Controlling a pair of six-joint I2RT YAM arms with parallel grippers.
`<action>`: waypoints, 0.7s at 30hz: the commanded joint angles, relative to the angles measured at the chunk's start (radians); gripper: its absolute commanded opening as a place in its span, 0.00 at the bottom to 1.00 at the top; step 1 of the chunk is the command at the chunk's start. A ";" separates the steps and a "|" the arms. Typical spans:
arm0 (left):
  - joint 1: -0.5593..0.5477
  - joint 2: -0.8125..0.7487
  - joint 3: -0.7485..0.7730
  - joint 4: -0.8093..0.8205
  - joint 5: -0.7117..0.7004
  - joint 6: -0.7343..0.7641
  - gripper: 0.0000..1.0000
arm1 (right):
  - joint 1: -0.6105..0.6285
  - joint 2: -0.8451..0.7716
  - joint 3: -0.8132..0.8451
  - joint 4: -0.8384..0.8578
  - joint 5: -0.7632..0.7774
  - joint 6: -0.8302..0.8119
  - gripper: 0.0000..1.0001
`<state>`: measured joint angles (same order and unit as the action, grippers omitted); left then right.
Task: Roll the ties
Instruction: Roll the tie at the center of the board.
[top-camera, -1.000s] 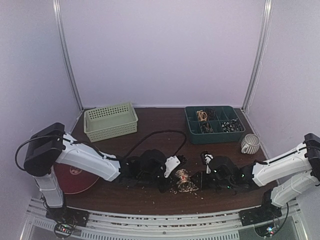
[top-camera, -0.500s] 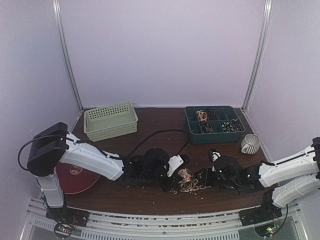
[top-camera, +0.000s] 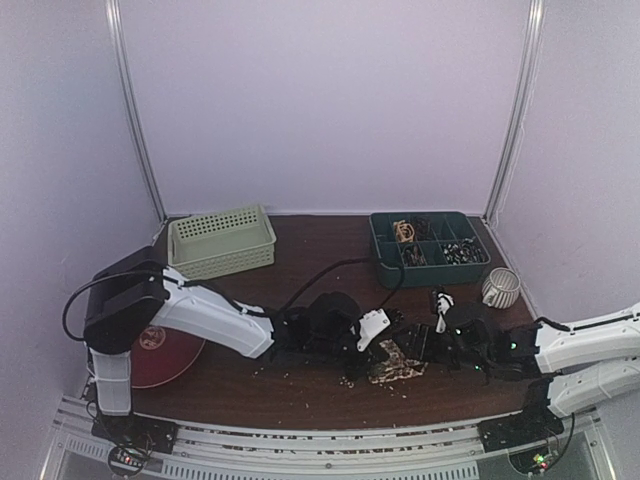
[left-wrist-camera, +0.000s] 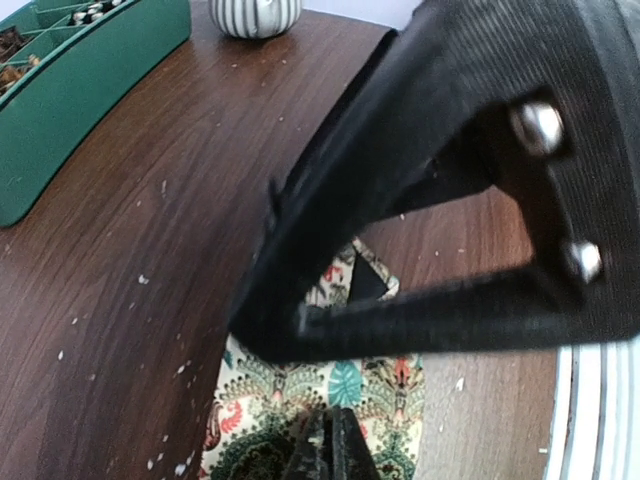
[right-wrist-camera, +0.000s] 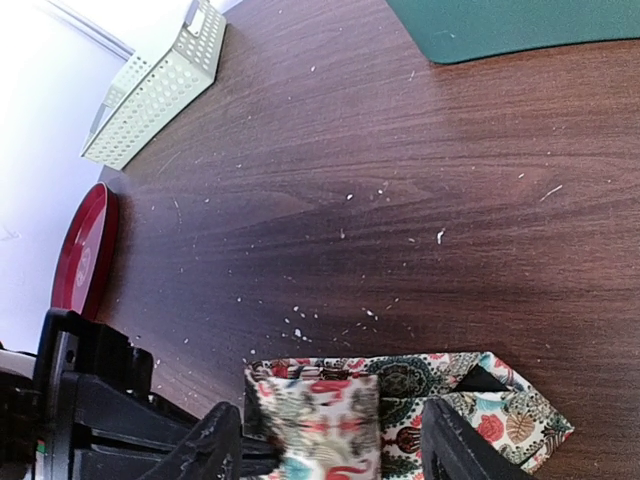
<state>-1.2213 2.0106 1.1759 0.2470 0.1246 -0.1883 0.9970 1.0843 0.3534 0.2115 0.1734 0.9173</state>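
One tie (top-camera: 398, 362), cream with a fine paisley pattern of teal, red and brown, lies folded on the dark wood table between the two arms. My left gripper (top-camera: 383, 343) is at its left end. In the left wrist view its jaws (left-wrist-camera: 328, 447) are pressed together on the tie (left-wrist-camera: 380, 390). My right gripper (top-camera: 422, 345) is at the tie's right side. In the right wrist view it (right-wrist-camera: 335, 445) is open, with its fingers (right-wrist-camera: 215, 440) on either side of a folded part of the tie (right-wrist-camera: 320, 420). The right gripper's black fingers (left-wrist-camera: 420, 200) cross the left wrist view.
A pale green basket (top-camera: 221, 242) stands at the back left. A dark green divided tray (top-camera: 428, 250) of small items is at the back right, with a striped cup (top-camera: 500, 288) beside it. A red plate (top-camera: 160, 352) lies under the left arm. Pale crumbs are scattered around the tie.
Both grippers and the tie have shifted to the right. The left arm has stretched out further and the right arm has drawn back. The tie now lies flatter.
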 joint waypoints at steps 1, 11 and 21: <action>-0.004 0.049 0.058 0.043 0.049 0.028 0.05 | -0.013 0.035 -0.010 0.015 -0.081 -0.019 0.61; -0.003 -0.082 -0.043 0.063 -0.105 0.000 0.22 | -0.017 0.136 -0.031 0.067 -0.141 -0.023 0.41; 0.053 -0.327 -0.335 0.030 -0.236 -0.139 0.30 | 0.044 0.274 -0.017 0.238 -0.178 0.062 0.36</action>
<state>-1.1938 1.7592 0.9325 0.2646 -0.0368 -0.2382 1.0080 1.3060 0.3340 0.3946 0.0196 0.9379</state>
